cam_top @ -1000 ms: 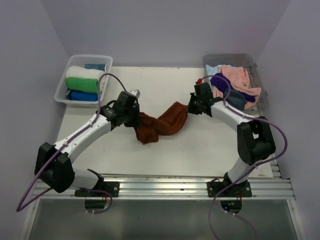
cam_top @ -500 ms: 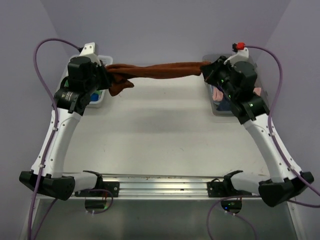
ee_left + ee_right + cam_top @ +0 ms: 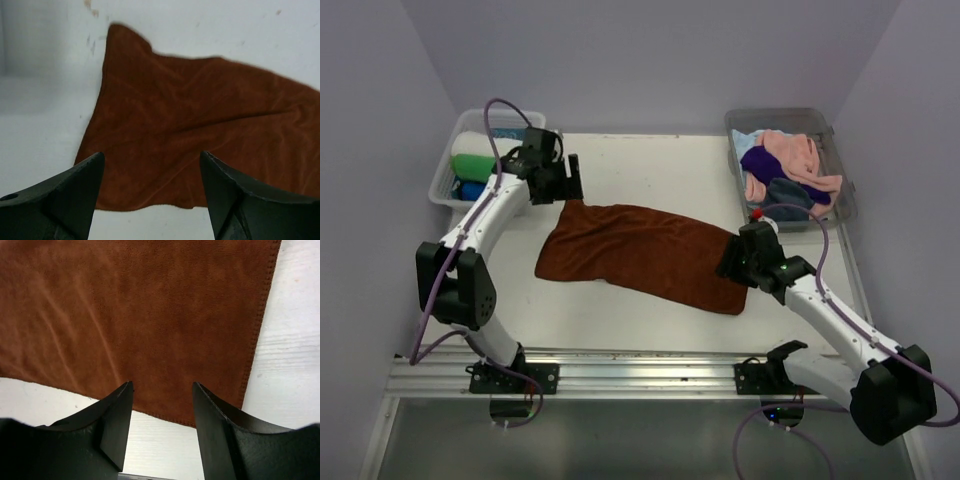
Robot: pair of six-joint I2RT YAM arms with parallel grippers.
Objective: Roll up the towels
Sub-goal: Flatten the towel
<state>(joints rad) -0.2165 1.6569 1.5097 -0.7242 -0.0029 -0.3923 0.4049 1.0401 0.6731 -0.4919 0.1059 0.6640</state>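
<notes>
Far left: clear bin at the table's far-left corner. It holds three rolled towels: white, green and blue, stacked far to near.

Left gripper is just right of that bin, at the far-left corner of the brown towel. In the left wrist view the jaws are spread wide around nothing, and the gripper is framing the brown towel below. The fingers don't touch the cloth.

The brown towel lies opened out flat mid-table, long axis running far-left to near-right. It has a few soft creases and one corner peaks toward the bin side.

Right gripper is at the towel's right end, by the near-right corner. In the right wrist view the jaws are also spread with nothing pinched. The gripper straddles the towel edge, with the stitched hem running along the right side and bare table beyond it.

Far right: second clear bin at the far-right corner, well apart from the brown towel. It holds a loose unrolled pile: pink towel on top, purple towel beside it, grey-blue towel nearer.
</notes>
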